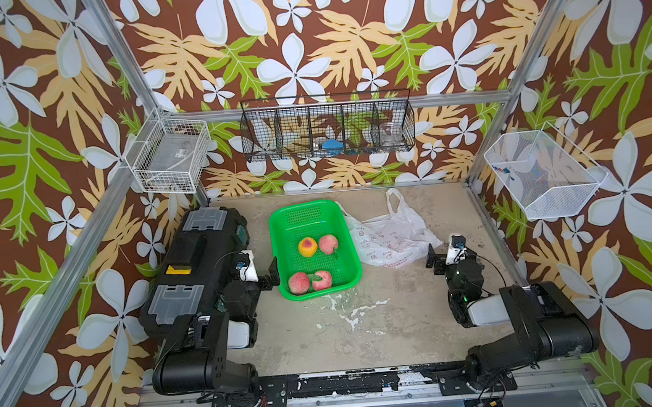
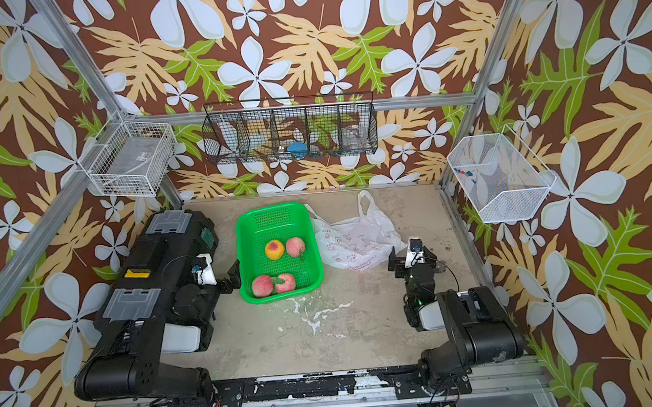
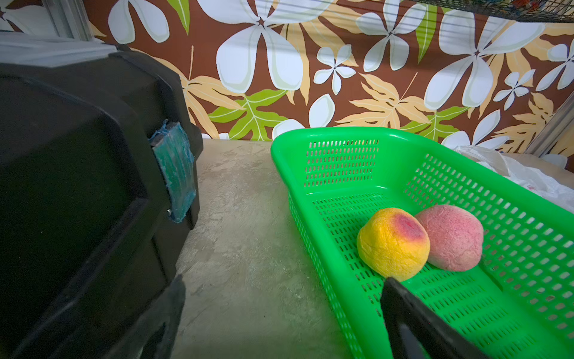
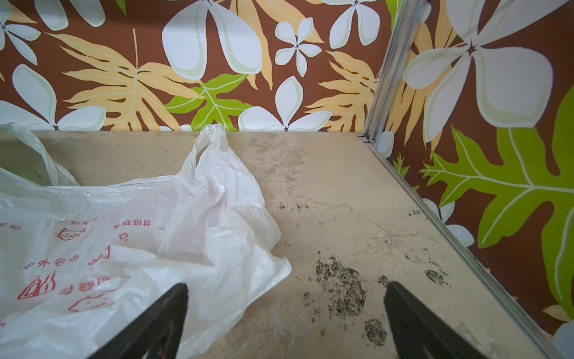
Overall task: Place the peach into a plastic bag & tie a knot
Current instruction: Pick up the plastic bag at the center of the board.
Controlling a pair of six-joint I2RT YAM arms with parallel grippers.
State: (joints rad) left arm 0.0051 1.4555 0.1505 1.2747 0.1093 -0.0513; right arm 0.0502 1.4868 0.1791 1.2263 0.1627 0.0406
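Several peaches lie in a green perforated basket (image 1: 309, 213): a yellow-orange peach (image 1: 307, 247) (image 3: 393, 244) beside a pink one (image 1: 328, 244) (image 3: 453, 237), and two pink ones at the near end (image 1: 299, 283). To the basket's right, the white plastic bag (image 1: 392, 235) (image 4: 124, 236) lies crumpled and flat, with both loop handles loose. No knot is in view. My left gripper (image 1: 269, 274) (image 3: 283, 281) stands open against the basket's left wall, holding nothing. My right gripper (image 1: 434, 259) (image 4: 287, 287) is open at the bag's near right corner, one finger over the plastic.
A large black toolbox (image 1: 198, 270) (image 3: 77, 186) fills the table's left side, close behind my left arm. Wire baskets hang on the left wall (image 1: 169, 159), back wall (image 1: 326, 127) and right wall (image 1: 541, 175). An aluminium rail (image 4: 459, 245) edges the table on the right.
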